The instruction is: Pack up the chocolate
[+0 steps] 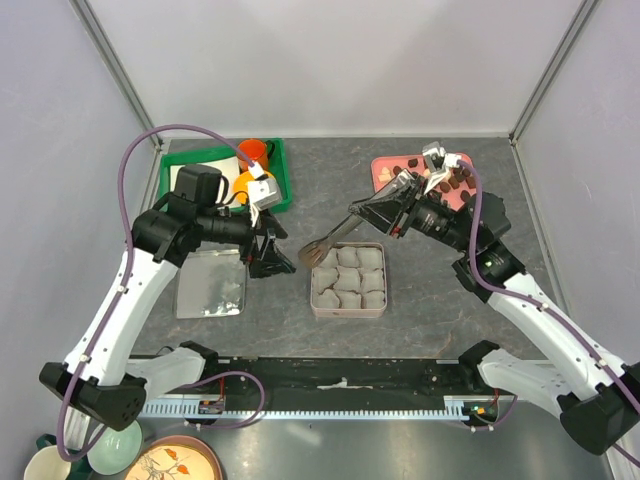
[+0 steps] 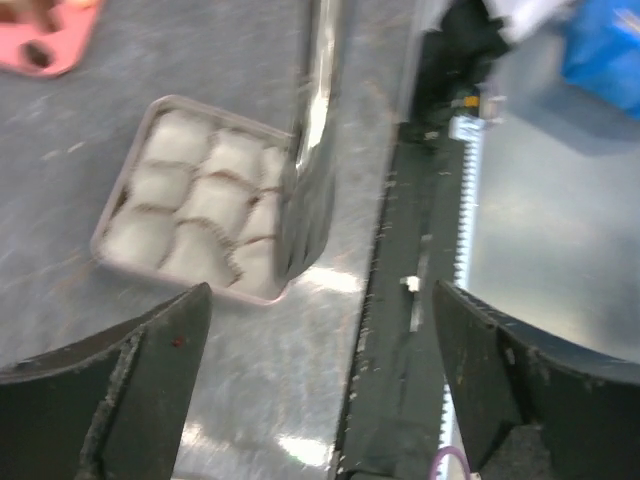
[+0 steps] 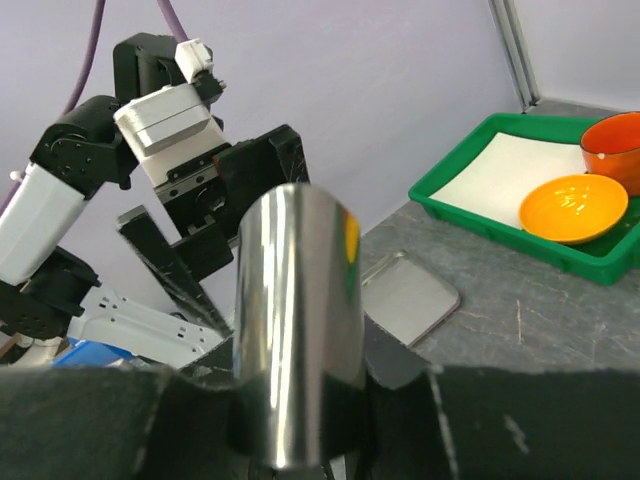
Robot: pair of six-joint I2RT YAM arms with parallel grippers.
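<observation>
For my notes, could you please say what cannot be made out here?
- Chocolate count: top view, right arm covers part of the pink plate.
- Tongs tips: right wrist view, hidden behind their own handle.
- Pink plate: left wrist view, blurred, cut off by the edge.

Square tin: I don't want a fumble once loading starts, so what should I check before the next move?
1. Access: square tin uncovered, lid lying apart to its left: ok.
2. Slots: paper cups in place and empty: ok.
3. Grip: right end effector shut on the metal tool: ok.
4. Other arm: left end effector open, empty, apart from the tool: ok.
5. Load: no chocolate in the tool; the pieces seen lie on the pink plate: not ok.
6. Clearance: tool tip above the tin rim: ok.
</observation>
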